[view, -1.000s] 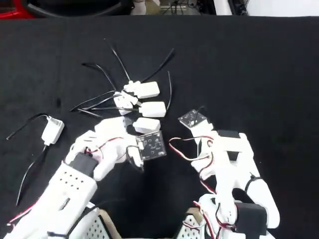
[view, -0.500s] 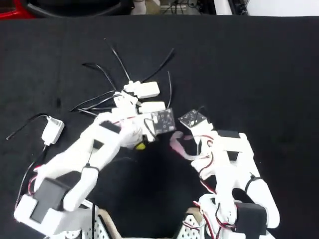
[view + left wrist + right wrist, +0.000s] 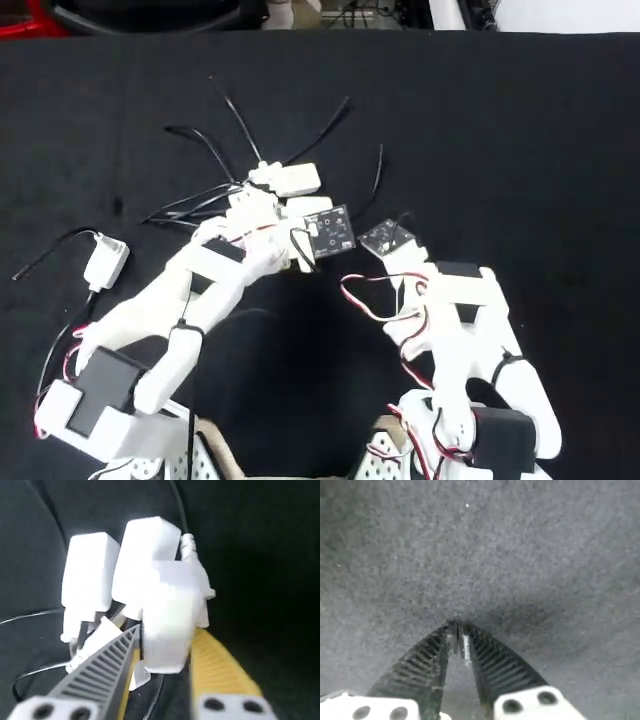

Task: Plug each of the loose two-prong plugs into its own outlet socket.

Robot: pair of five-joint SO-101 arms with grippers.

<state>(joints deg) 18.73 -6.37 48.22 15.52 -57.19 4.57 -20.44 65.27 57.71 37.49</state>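
One outlet socket inside left pincer (image 3: 166, 634)

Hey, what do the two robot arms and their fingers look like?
The left arm and right arm are white plastic links with black motor blocks and looping red and white wires. The left arm has one grey ribbed finger and one yellow finger; the right arm's fingers are both black and ribbed.

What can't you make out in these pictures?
Left wrist view: the white outlet socket in the left pincer is blurred, so its slots cannot be made out.
High view: the left arm covers that socket and part of the white blocks.
High view: the white socket block at far left is too small to show slots.
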